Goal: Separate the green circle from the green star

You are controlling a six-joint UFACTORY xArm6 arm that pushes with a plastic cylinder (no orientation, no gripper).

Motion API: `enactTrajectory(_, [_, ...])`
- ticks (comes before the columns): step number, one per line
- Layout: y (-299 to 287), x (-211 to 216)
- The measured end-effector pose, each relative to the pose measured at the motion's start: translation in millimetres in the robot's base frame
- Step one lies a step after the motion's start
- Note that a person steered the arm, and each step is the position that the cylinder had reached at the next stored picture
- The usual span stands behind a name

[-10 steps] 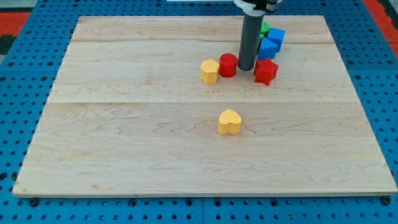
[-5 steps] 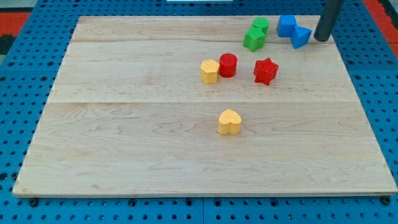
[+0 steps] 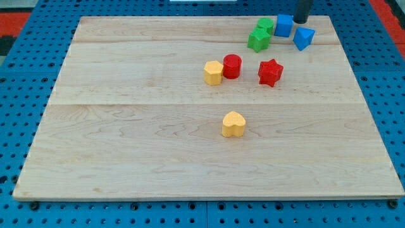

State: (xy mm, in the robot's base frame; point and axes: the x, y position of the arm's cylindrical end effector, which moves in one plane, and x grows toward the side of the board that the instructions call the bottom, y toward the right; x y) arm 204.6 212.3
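The green star [image 3: 258, 39] and the green circle [image 3: 266, 26] touch each other near the view's top right, the circle just above and right of the star. My tip [image 3: 302, 21] is at the board's top edge, to the right of the blue cube [image 3: 284, 25] and just above the blue triangular block [image 3: 304, 38]. The blue cube sits right beside the green circle. Most of the rod is cut off by the view's top.
A red cylinder [image 3: 232, 66] and a yellow hexagon [image 3: 213, 72] touch near the middle top. A red star [image 3: 270, 72] lies to their right. A yellow heart [image 3: 233, 124] lies at the board's [image 3: 126, 158] middle.
My tip swung from the board's middle to the right of the blue blocks, then up and left to the top edge. The blue cube has shifted left toward the green circle.
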Motion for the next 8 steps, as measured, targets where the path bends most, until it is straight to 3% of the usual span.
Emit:
enactTrajectory(2, [-68.0,16.1])
enactTrajectory(6, [-114.4,35.5])
enactTrajectory(8, [-193.9,58.1])
